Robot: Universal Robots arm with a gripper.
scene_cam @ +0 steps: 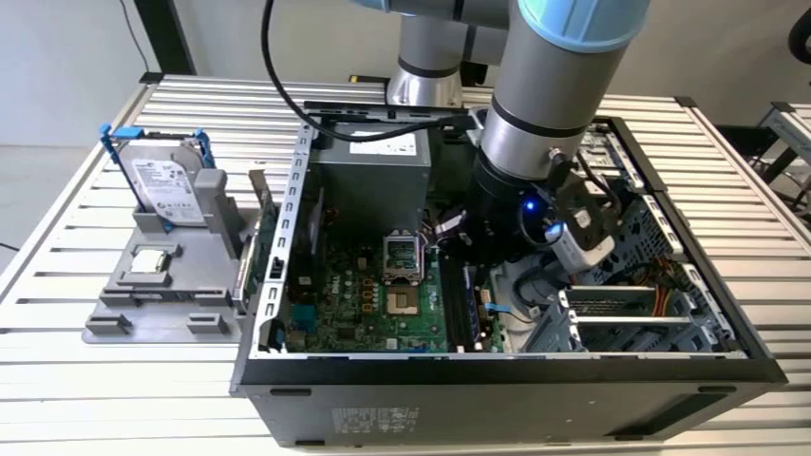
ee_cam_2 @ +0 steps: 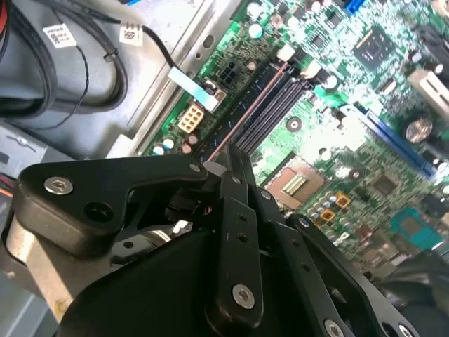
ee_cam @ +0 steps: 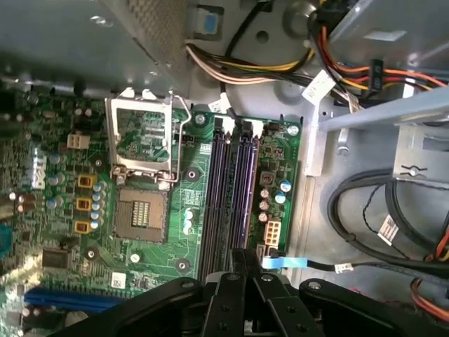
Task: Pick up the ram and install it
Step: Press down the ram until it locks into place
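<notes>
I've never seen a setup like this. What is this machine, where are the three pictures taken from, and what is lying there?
The machine is a robot arm reaching down into an open computer case, which lies on a slatted metal table. The exterior view comes from a camera standing off the arm. Both wrist views come from cameras riding on the arm, looking past its black gripper at the green motherboard. The gripper hangs right over the long black memory slots. Whether it holds anything, I cannot tell. On the exterior view's left, a grey holder carries a silver hard drive in a blue frame and a small square processor chip.
</notes>
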